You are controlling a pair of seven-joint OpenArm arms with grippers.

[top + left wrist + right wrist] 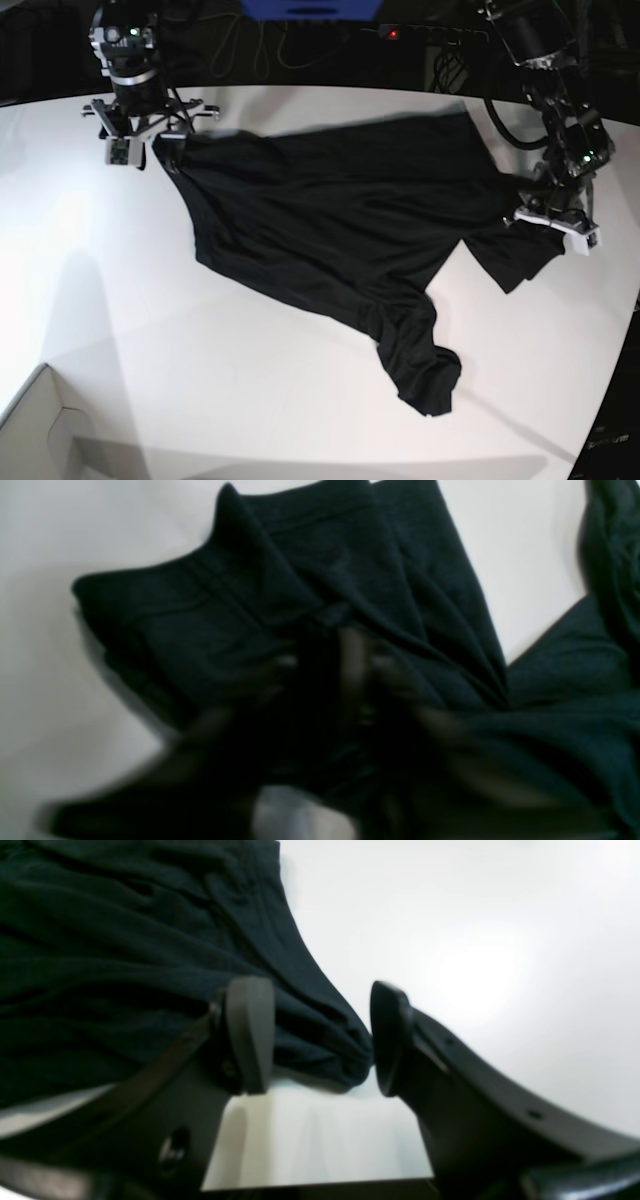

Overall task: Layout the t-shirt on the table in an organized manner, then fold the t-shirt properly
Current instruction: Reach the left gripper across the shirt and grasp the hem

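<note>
The black t-shirt [340,220] lies spread and wrinkled across the white table [200,350], with one end bunched toward the front. At the right of the base view my left gripper [548,205] is above the table at a sleeve. In the left wrist view its blurred fingers [350,655] are closing on gathered folds of the t-shirt [350,555]. My right gripper [150,142] is above the shirt's far left corner. In the right wrist view the right gripper [322,1040] is open, a rounded corner of the t-shirt [125,940] seen between its fingers on the table [475,940] below.
A pale box corner [40,430] sticks in at the bottom left. The table's curved edge [610,400] runs down the right side. Cables and a blue object [310,8] lie behind the table's far edge.
</note>
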